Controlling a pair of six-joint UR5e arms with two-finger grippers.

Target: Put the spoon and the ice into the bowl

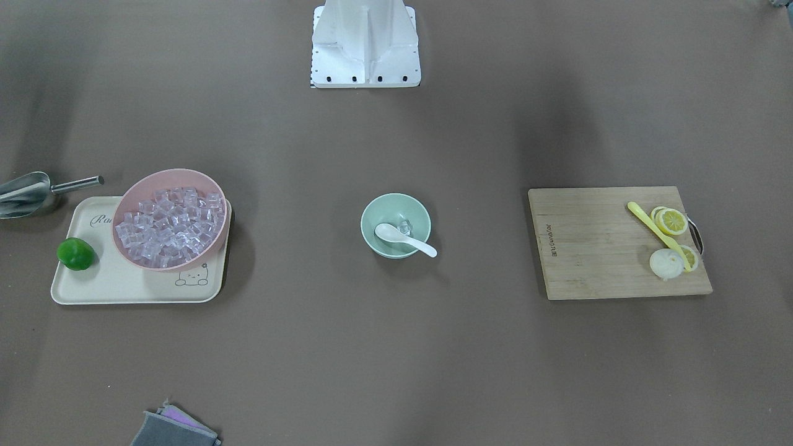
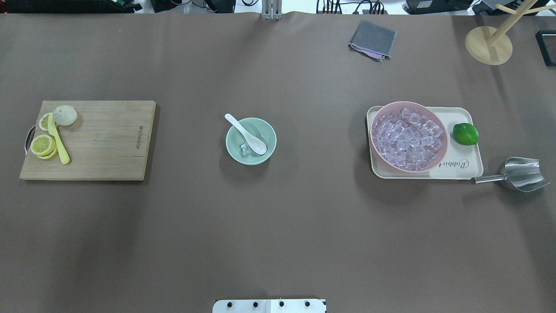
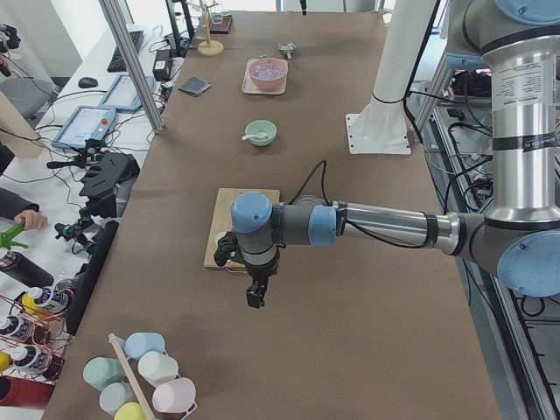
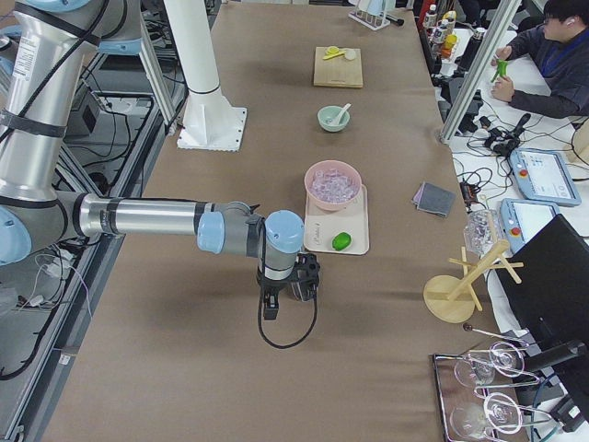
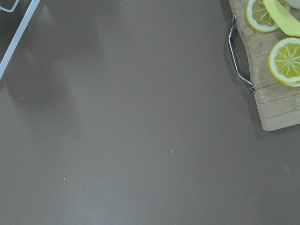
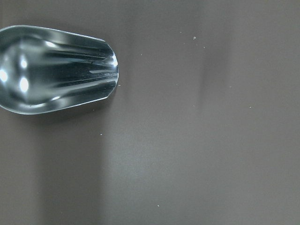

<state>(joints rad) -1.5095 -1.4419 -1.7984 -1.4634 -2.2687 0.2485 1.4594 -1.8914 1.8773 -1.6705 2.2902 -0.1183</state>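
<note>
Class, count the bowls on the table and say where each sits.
2. The mint-green bowl stands at the centre of the table, holding the spoon and an ice cube; the pink bowl sits on the tray.

brown table (image 2: 278, 234) under me. directly on it: mint bowl (image 2: 266, 132) at centre; wooden cutting board (image 2: 100, 139) to my left; cream tray (image 2: 460, 167) to my right, steel scoop (image 2: 519, 174) just beside its near right corner; grey cloth (image 2: 373, 38) at far side; wooden stand (image 2: 486, 48) at far right corner; my base plate (image 2: 269, 305) at near edge.
</note>
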